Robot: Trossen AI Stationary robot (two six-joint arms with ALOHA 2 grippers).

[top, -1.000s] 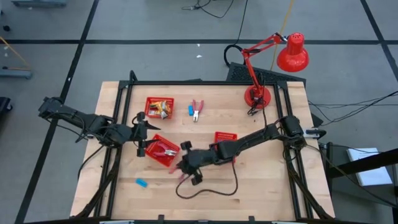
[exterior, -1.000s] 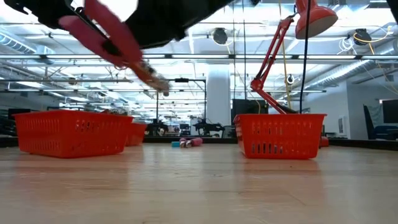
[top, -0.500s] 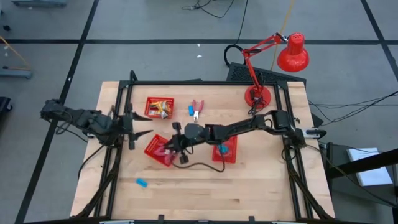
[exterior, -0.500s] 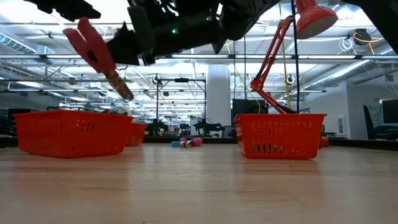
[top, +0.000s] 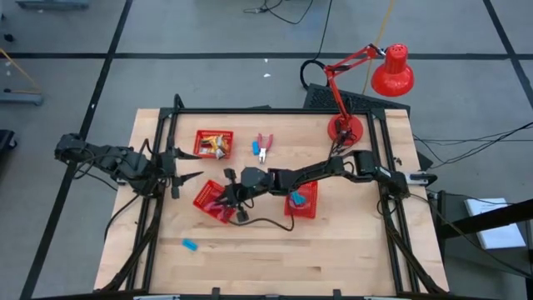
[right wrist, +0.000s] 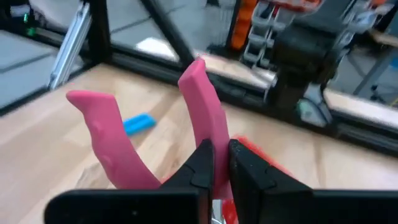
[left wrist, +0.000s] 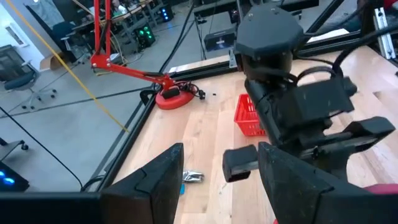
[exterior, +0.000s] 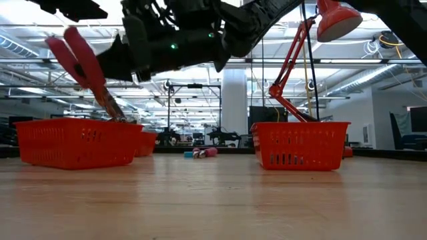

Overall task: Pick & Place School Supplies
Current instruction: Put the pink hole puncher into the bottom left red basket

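Pink-handled pliers (exterior: 83, 70) hang nose-down over the left red basket (exterior: 73, 143), pinched tight in the right gripper (right wrist: 214, 165), so placing is in hand; release should follow lowering, while the left gripper (top: 185, 167) waits nearby, half-open and empty.

One camera looks straight down on my table (top: 275, 258); one sits level with its top; both share the red lamp (top: 391, 71).

Near table half (top: 333, 258) almost bare (cable (top: 266, 223) trails); baskets (top: 213, 143) crowd middle.
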